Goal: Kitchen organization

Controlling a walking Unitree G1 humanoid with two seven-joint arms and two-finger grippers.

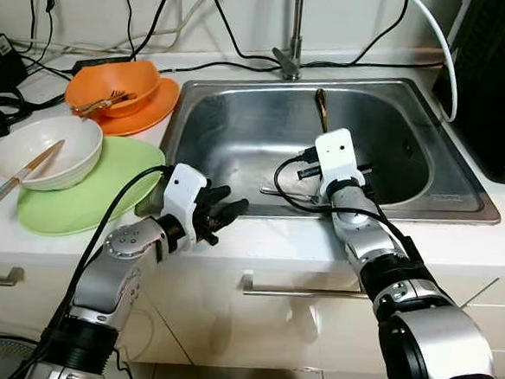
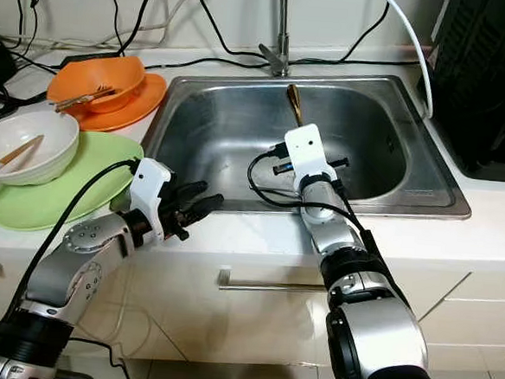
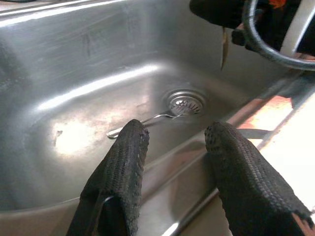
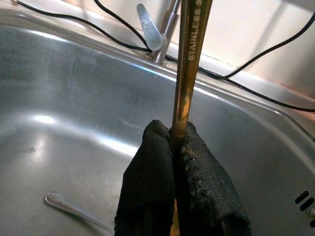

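We see the right arm bent at the elbow and reaching up from the lower right of the head view, over the sink's [image 1: 461, 182] front rim into the basin. Its right gripper [image 4: 177, 142] is clamped tight on the handle of a gold-toned utensil [image 4: 189, 69] stamped "STAINLESS", held upright at the centre of the frame with its top [image 1: 321, 103] rising above the wrist housing.

The left arm comes up from the lower left, forearm angled toward the basin's front left corner. The left gripper [image 3: 172, 147] hovers at the rim with its fingers [image 3: 123, 172] spread apart, gripping nothing.

A silver fork [image 3: 147, 122] lies flat on the basin floor, its far end touching the drain [image 3: 186, 102].

At the upper left, a bowl with a fork and a bowl with chopsticks sit on an orange plate [image 1: 145, 113] and a green plate [image 1: 105, 188].
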